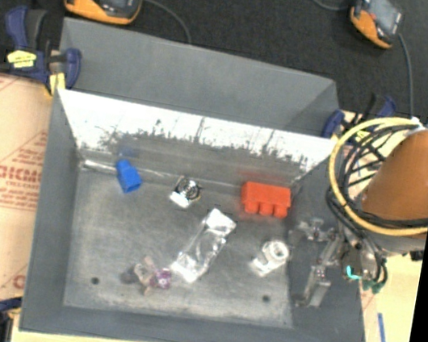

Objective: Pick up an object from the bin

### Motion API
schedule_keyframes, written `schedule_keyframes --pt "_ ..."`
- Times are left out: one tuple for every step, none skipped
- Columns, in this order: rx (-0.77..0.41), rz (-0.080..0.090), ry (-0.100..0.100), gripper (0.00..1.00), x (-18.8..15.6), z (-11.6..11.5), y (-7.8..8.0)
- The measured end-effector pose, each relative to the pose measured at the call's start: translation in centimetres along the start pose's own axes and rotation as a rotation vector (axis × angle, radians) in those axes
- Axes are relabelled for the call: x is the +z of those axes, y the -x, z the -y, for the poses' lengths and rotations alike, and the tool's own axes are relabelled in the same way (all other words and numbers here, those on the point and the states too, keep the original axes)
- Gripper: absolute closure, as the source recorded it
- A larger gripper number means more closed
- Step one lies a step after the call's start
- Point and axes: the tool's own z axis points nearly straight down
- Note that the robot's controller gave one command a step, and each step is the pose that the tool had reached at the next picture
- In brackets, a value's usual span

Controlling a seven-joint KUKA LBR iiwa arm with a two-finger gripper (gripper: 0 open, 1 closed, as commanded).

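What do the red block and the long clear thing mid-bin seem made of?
Red block: probably moulded plastic, matte, evenly coloured, with lobed front edge. Clear thing: likely thin plastic film, glossy and crinkled, grey bin floor showing through.

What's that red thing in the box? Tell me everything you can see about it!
The red block is orange-red, chunky and looks like plastic. Its near edge has three rounded bumps side by side. It lies flat on the floor of the grey bin, close to the back wall, right of the middle. Nothing touches it: the white piece lies nearer the camera, and the pincer is off to its right, apart.
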Motion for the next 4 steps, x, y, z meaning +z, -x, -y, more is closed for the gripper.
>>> schedule_keyframes --pt "0.073 0.001 0.001 0.0 13.6 -1.3 -1.4" --pt "0.047 0.012 -0.006 0.0 11.8 6.7 2.5" --pt "-0.016 0.014 -0.002 0.0 6.5 4.1 4.0" --pt "-0.214 0.009 -0.002 0.0 15.7 4.4 9.0"
